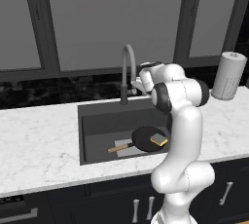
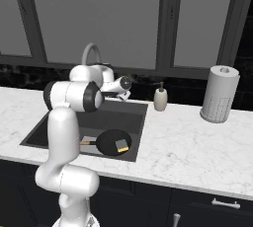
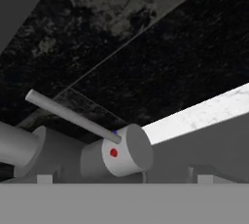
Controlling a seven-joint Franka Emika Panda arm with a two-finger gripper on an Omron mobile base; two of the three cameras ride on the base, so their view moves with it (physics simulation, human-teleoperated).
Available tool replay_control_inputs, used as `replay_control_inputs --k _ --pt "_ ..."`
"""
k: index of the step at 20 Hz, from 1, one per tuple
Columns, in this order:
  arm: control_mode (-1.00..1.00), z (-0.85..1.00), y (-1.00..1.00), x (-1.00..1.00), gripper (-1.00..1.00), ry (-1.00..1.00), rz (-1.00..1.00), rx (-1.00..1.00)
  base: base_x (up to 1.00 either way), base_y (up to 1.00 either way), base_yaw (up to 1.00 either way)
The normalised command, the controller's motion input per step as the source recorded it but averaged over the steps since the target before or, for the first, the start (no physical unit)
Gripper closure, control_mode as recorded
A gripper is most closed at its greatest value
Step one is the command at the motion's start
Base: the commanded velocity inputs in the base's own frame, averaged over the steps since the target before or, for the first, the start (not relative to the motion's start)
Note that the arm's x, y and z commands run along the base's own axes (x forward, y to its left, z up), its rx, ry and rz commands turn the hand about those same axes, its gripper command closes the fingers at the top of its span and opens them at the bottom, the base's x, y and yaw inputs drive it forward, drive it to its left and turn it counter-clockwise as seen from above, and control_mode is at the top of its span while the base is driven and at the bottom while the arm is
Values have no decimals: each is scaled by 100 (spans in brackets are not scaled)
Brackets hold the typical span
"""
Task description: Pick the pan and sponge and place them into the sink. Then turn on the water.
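Dark window panels and a black stone backsplash run behind the white marble counter point(image 1: 39, 145), which I read as a kitchen wall unit with dark cabinets below. Set into the counter, below and in front of my end effector point(image 3: 121, 181), is the dark grey sink point(image 1: 97, 121). Down in the basin, well below the end effector and toward me, lies the black pan point(image 1: 148, 139), wooden handle pointing left, with the yellow-and-green sponge point(image 1: 159, 140) resting inside it. So both items look placed already, and only the water is left.

Behind the sink rises the arched faucet point(image 1: 127, 67), just beside the end effector. A paper towel roll point(image 2: 220, 94) and a beige soap dispenser point(image 2: 160, 98) stand well off to the right on the counter.

From the hand view, the faucet's lever point(image 3: 70, 116) sits directly ahead of the end effector, close in, above the two fingertips. Its long axis is a thin rod slanting away up and to the left from a round hub marked with a red dot.

The end effector is released, jaws spread wide and holding nothing. I judge the next move is a short push on that rod.
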Motion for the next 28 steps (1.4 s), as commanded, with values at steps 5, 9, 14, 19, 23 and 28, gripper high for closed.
replay_control_inputs --k 5,9,14,19,23,28 --pt "-100 -6 0 15 -100 0 0 0 0 0 0" --pt "-100 -3 0 16 -100 0 0 0 0 0 0" --pt "-100 -4 0 15 -100 0 0 0 0 0 0" --pt "-100 -8 0 15 100 0 0 0 0 0 0" --pt "-100 -6 0 9 100 0 0 0 0 0 0" --pt "-100 -6 0 12 100 0 0 0 0 0 0"
